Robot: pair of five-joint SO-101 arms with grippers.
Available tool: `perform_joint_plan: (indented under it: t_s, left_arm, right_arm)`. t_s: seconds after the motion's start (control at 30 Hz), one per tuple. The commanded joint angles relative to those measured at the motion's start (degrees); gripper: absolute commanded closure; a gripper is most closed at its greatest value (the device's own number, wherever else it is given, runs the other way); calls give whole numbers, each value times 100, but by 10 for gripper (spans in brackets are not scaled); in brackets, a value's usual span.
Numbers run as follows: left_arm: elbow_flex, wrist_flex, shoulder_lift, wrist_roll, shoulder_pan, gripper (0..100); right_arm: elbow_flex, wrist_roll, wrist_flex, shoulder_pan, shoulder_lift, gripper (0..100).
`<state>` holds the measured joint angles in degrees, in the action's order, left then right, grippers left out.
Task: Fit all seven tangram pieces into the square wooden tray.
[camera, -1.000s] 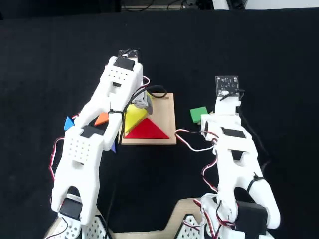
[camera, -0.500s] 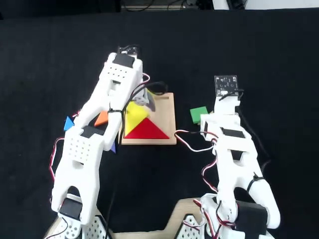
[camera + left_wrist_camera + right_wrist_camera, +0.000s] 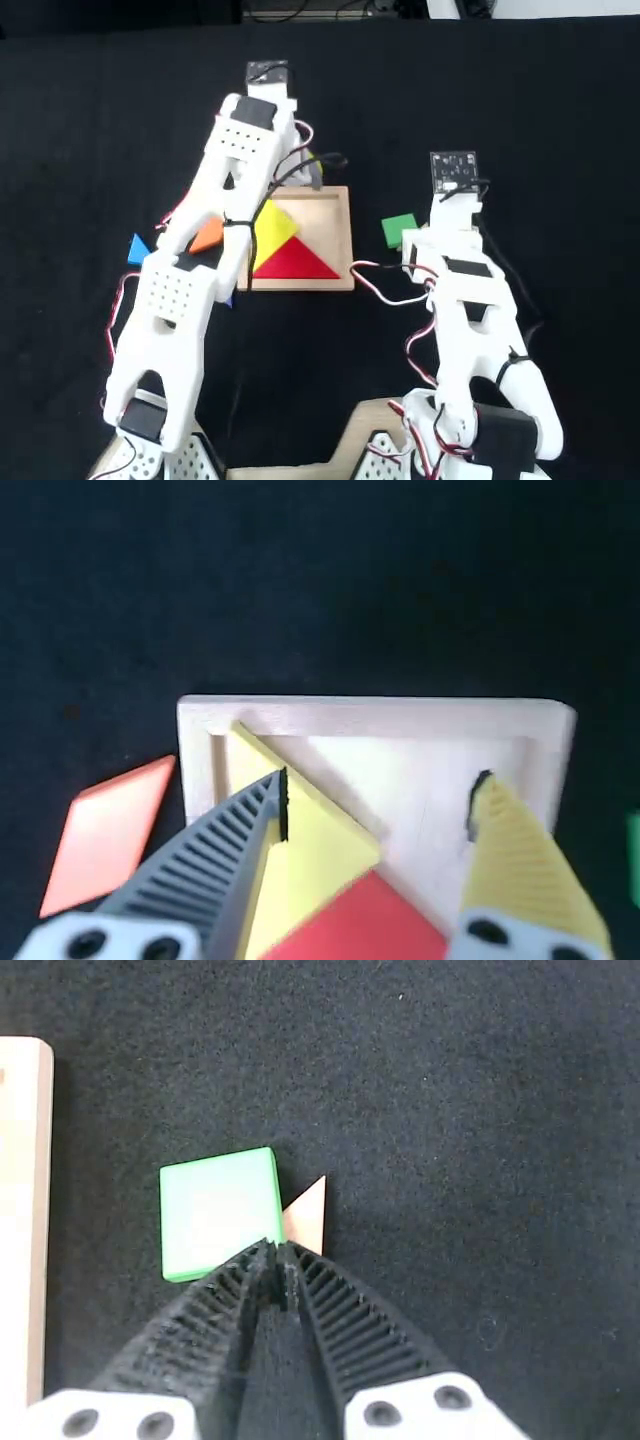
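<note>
The square wooden tray (image 3: 335, 235) holds a yellow triangle (image 3: 272, 230) and a red triangle (image 3: 296, 263), the red one lying flat, the yellow one tilted with its far corner on the rim. My left gripper (image 3: 312, 172) hovers over the tray's far edge. In the left wrist view it (image 3: 380, 790) is open above the yellow triangle (image 3: 315, 850) and the bare tray floor (image 3: 420, 780), holding nothing. My right gripper (image 3: 278, 1260) is shut and empty, its tips just short of the green square (image 3: 218, 1210) and a small pale triangle (image 3: 308, 1222). The green square (image 3: 399, 229) lies right of the tray.
An orange parallelogram (image 3: 207, 236) and a blue triangle (image 3: 137, 248) lie left of the tray, partly under the left arm. Another small blue piece (image 3: 228, 297) peeks out near the tray's near left corner. Black cloth covers the table.
The left gripper has drawn back toward the tray's far edge. The yellow triangle lies tilted in the tray, its far corner on the rim. The right arm has not moved.
</note>
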<state>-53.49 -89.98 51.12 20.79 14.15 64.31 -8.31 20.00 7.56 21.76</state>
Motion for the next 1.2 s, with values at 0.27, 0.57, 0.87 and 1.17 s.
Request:
perform_joint_plan:
  t_s: [0.27, 0.57, 0.87, 1.17]
  left_arm:
    - [-321, 149, 105, 0, 66, 944]
    - [-321, 475, 105, -9, 338, 970]
    - [-136, 615, 378, -9, 312, 971]
    - [-514, -448, 835, -677, 57, 971]
  right_arm:
    - [-338, -9, -123, -88, -4, 987]
    - [-338, -9, -123, -88, -4, 987]
    - [-338, -9, -123, -88, -4, 987]
    - [-347, -9, -123, -88, -4, 987]
